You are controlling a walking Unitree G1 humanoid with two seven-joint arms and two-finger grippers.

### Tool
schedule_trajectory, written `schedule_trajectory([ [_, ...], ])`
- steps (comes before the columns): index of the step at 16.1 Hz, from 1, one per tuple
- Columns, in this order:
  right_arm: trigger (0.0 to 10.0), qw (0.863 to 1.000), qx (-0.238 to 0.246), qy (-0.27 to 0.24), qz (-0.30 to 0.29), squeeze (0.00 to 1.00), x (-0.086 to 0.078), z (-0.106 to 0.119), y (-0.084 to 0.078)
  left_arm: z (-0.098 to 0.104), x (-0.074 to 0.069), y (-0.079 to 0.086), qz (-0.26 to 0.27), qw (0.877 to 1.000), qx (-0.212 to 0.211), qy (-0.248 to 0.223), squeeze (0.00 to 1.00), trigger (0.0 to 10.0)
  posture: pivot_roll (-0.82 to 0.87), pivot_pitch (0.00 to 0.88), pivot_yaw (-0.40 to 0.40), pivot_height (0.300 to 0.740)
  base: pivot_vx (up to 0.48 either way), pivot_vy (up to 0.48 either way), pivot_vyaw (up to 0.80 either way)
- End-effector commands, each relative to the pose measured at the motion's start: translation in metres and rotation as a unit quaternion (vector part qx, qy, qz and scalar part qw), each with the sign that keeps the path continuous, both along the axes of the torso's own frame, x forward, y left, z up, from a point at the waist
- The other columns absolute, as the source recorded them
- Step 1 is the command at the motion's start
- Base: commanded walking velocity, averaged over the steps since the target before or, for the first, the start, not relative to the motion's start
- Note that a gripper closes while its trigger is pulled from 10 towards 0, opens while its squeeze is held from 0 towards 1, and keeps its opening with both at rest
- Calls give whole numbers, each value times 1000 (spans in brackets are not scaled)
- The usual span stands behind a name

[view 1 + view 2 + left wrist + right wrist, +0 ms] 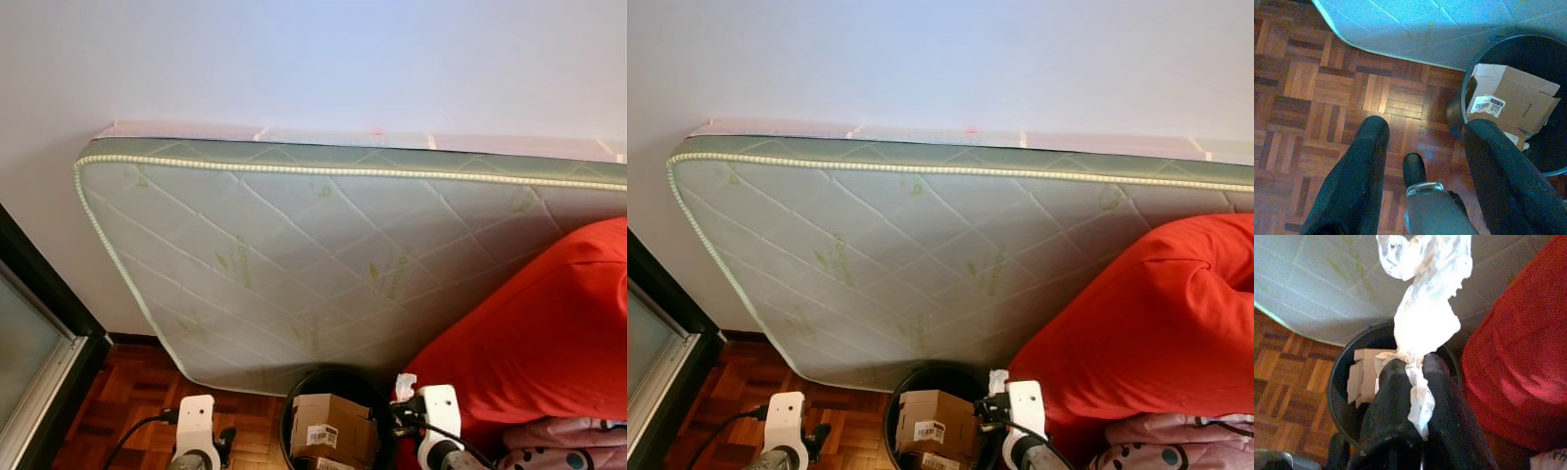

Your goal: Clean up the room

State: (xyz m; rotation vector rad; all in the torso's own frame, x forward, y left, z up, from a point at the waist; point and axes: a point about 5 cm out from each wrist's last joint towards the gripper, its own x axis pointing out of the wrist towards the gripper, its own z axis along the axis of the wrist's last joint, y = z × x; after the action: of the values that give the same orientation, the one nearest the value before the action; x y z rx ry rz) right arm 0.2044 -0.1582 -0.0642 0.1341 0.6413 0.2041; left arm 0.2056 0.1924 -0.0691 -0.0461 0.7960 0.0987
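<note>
Step in hand: a crumpled white tissue (1422, 318) is judged to be on its way into the black bin (1342, 377) as part of clearing the room.
Right hand (1415, 363): closed on the tissue, which is pinched between the two fingertips; most of the wad stands out beyond the tips, and a short tail trails back between the fingers.
Position of tissue: held beyond the fingertips, with the bin's opening seen behind and below it in the right wrist view; the head views place the hand at the bin's rim on its red-cushion side.
Bin contents: a cardboard box (331, 429) with a barcode label already takes up much of the opening.
Left hand (1425, 134): fingers spread apart, nothing held, hanging over the parquet floor (1327, 83) just beside the bin.
Surroundings: a quilted mattress (323, 264) is leaned on the wall behind the bin; a red cushion (549, 333) lies beside the right hand.
Recommended handling: the tissue should be carried over the free gap beside the box before the fingers are parted.
Risk: a light wad may cling to a finger or land on the box edge and slide out.
</note>
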Motion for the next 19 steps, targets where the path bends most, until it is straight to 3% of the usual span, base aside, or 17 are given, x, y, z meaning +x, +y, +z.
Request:
schedule_trajectory([
  [1,10000,998,11,-53,-10,0,16,13,0,0,0,-1,-2,1000,1,-1,0,10000,-45,15,-30,740,0,0,0],
  [2,10000,973,34,-229,3,0,73,72,12,-1,-1,0,-2,1000,1,0,0,10000,-47,12,-29,740,0,0,0],
  [3,10000,965,35,-260,0,0,82,85,12,-1,-2,0,-3,1000,1,2,0,10000,-50,7,-28,740,0,0,0],
  [8,10000,963,38,-268,13,0,87,91,15,-1,-1,0,-5,1000,2,3,0,10000,-46,7,-30,740,0,0,0],
  [11,10000,977,22,-212,24,0,74,72,14,-1,-1,0,-5,1000,2,3,0,10000,-49,16,-29,740,0,0,0],
  [16,10000,979,10,-203,22,0,73,69,14,-1,-1,1,-5,1000,3,4,0,10000,-46,23,-29,740,0,0,0],
  [19,10000,980,-4,-196,20,0,71,66,11,-1,-2,1,-6,1000,3,5,0,10000,-45,25,-29,740,0,0,663],
])
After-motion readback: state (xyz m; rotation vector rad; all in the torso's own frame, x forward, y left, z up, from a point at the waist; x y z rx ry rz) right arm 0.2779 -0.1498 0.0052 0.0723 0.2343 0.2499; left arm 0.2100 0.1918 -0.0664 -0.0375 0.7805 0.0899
